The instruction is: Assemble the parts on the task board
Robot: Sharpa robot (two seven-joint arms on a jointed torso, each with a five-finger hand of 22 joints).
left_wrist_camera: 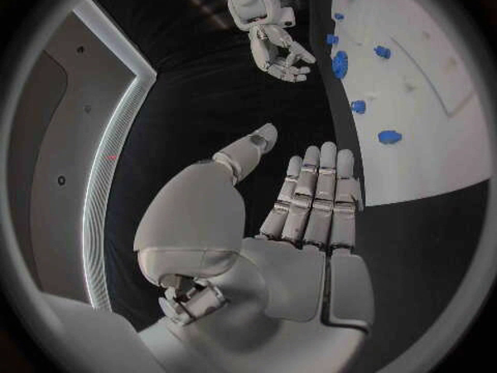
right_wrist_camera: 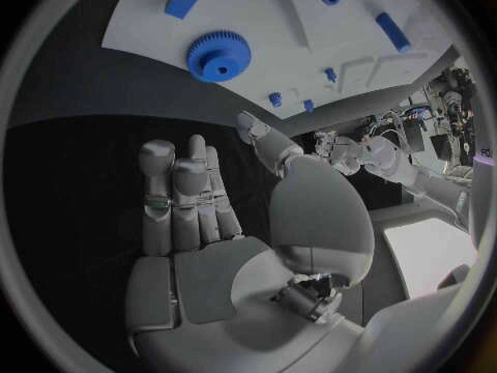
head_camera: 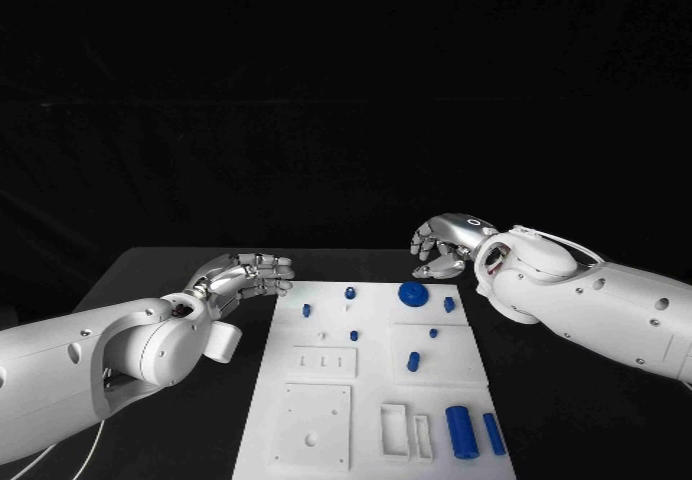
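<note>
Task board (head_camera: 378, 400) central on table (head_camera: 173, 270), hands flanking its far end.
Gear (head_camera: 413, 293) at board's far edge, small parts behind mid-board, large cylinder (head_camera: 460, 432) near right corner; left hand (head_camera: 248, 273) beside far-left corner, right hand (head_camera: 447, 243) beyond far-right corner.

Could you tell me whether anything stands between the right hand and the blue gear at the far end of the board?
Nothing visible does: the right hand hovers open just beyond the blue gear, with only bare table between.
</note>
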